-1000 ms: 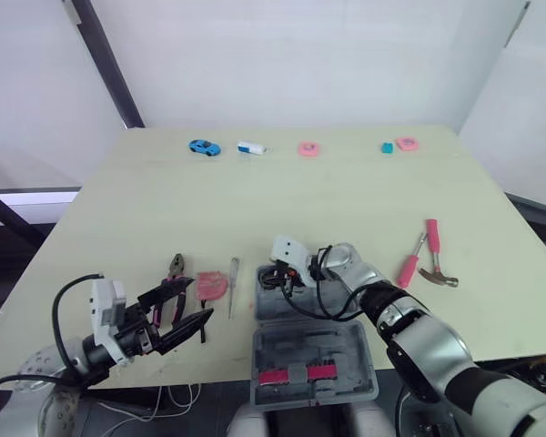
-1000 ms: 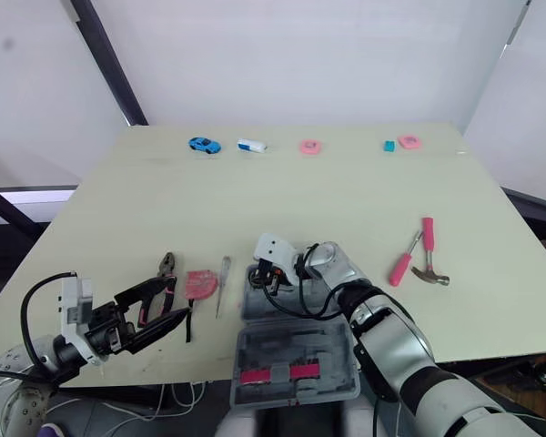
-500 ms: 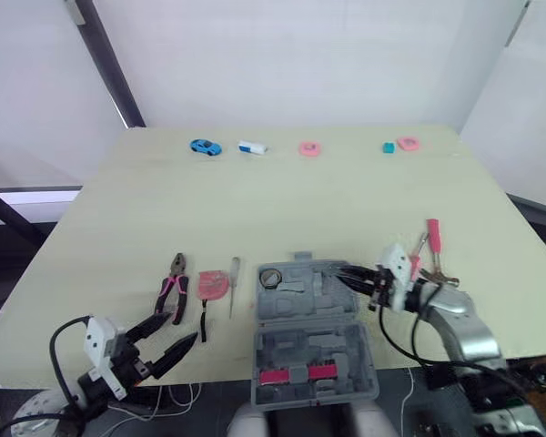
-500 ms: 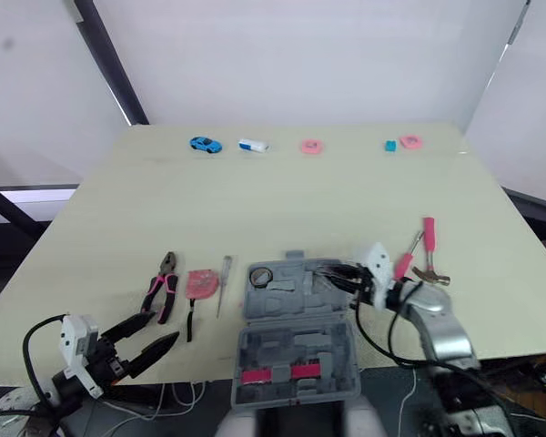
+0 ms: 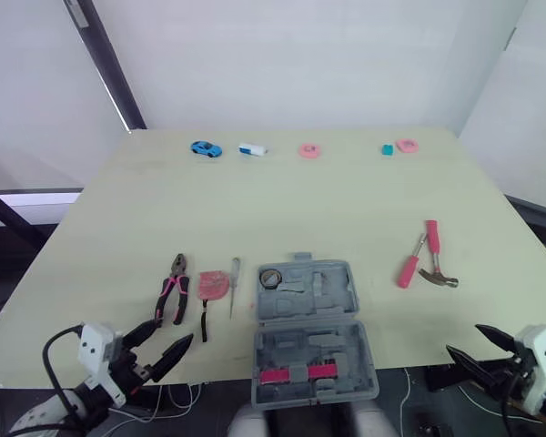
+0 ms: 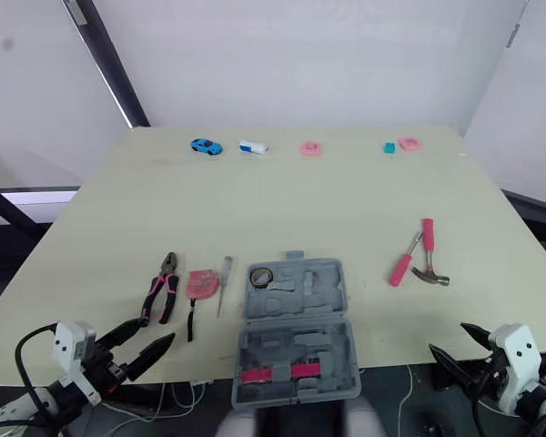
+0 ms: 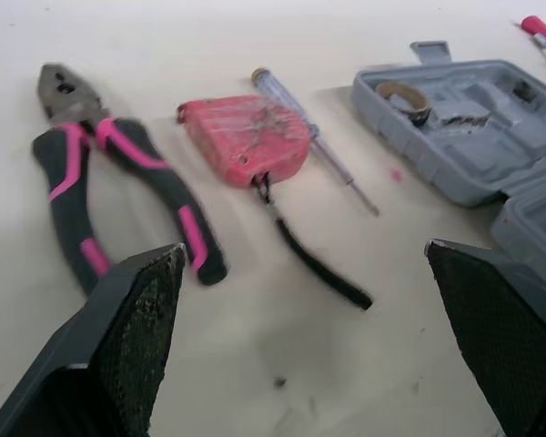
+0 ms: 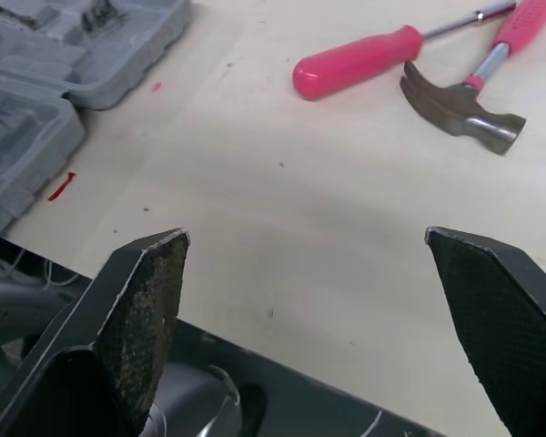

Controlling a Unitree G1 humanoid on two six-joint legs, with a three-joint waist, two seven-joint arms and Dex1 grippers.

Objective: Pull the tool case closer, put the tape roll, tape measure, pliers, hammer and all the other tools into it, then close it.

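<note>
- Now the right gripper (image 5: 462, 338) sits off the near edge of the table (image 5: 346, 200) at 5 o'clock, fingers spread and empty. A second ago it was down over the case (image 5: 323, 296), and half a second ago it was drawing off toward 3 o'clock.
- The roll (image 5: 270, 277) lies in the case's far half, in the pocket at 10 o'clock. The gripper covered that corner a second ago, so I judge the roll delivered.
- The left gripper (image 5: 176, 331) has backed off too, from just beside the pliers (image 5: 172, 289) to 7 o'clock just inside the table edge. Its fingers are spread and hold nothing.
- The case lies open at 6 o'clock against the near edge, with one half overhanging toward the robot. It looks already pulled close.
- At 9 o'clock of the case lie the pliers, the tape measure (image 5: 213, 285) and a thin tester (image 5: 233, 284), side by side. The tester is nearest the case but apart from it.
- At 2 o'clock of the case, well apart, lie the hammer (image 5: 433, 255) and a pink screwdriver (image 5: 409, 264), its tip by the hammer's handle.
- By my reading one tool is in, five remain and the case is not yet closed. Both arms are free, the left nearer the pliers group and the right nearer the hammer.
</note>
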